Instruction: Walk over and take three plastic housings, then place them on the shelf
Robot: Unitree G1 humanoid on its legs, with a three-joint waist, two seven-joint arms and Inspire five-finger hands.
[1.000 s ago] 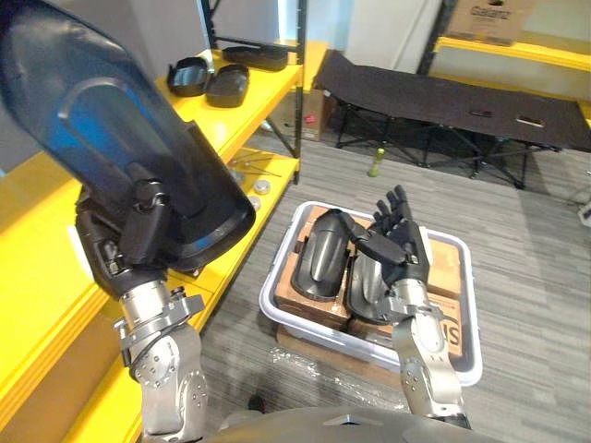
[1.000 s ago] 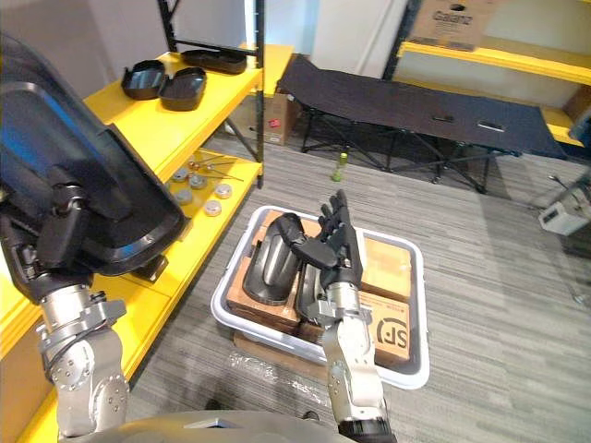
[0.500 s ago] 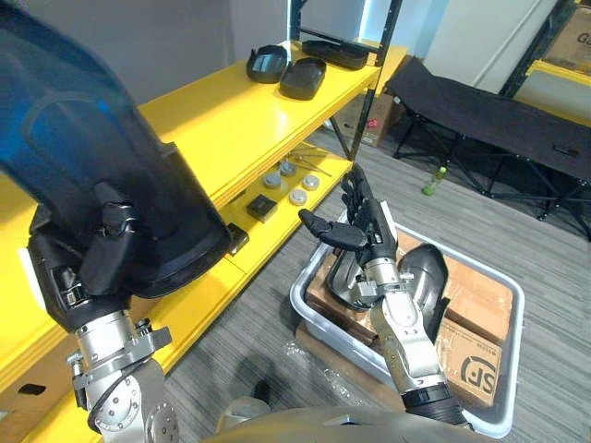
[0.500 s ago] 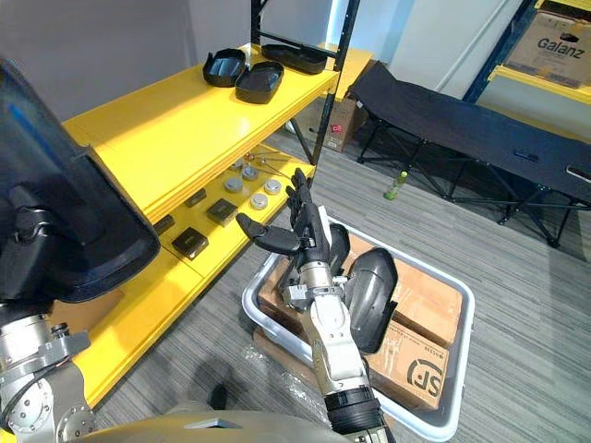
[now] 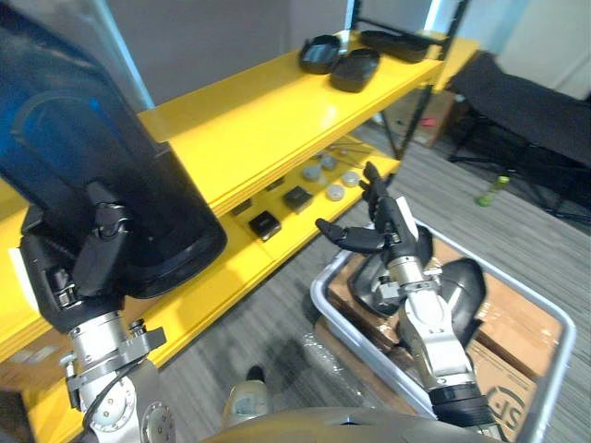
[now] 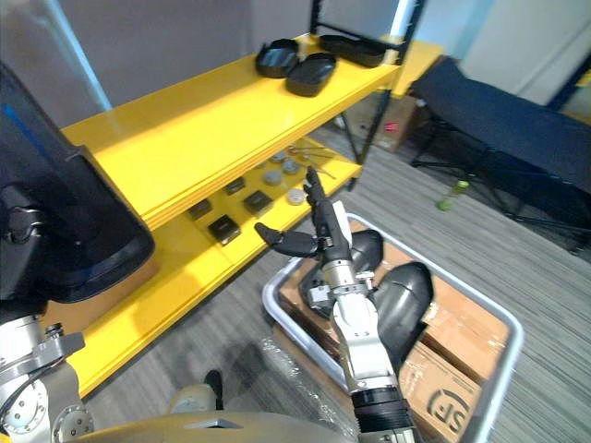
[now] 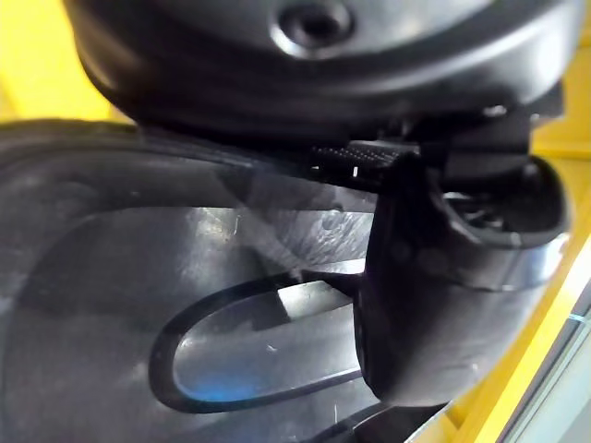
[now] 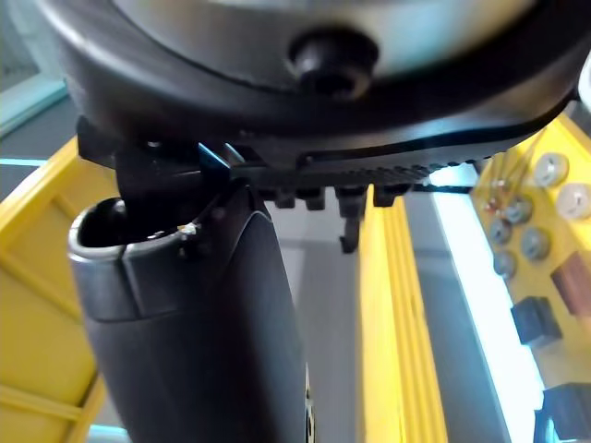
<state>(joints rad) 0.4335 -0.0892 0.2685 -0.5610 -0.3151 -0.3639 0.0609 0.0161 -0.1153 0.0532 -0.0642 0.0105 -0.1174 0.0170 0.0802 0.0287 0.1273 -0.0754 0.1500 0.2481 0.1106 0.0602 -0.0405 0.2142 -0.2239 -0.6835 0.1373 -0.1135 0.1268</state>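
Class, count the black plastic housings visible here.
6: one housing in the left robot hand, three on the top shelf, two in the grey bin; others may be hidden.

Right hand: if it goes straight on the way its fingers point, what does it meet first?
Probably the yellow shelf's lower deck, near the small round parts; the right hand is open and depth is unclear.
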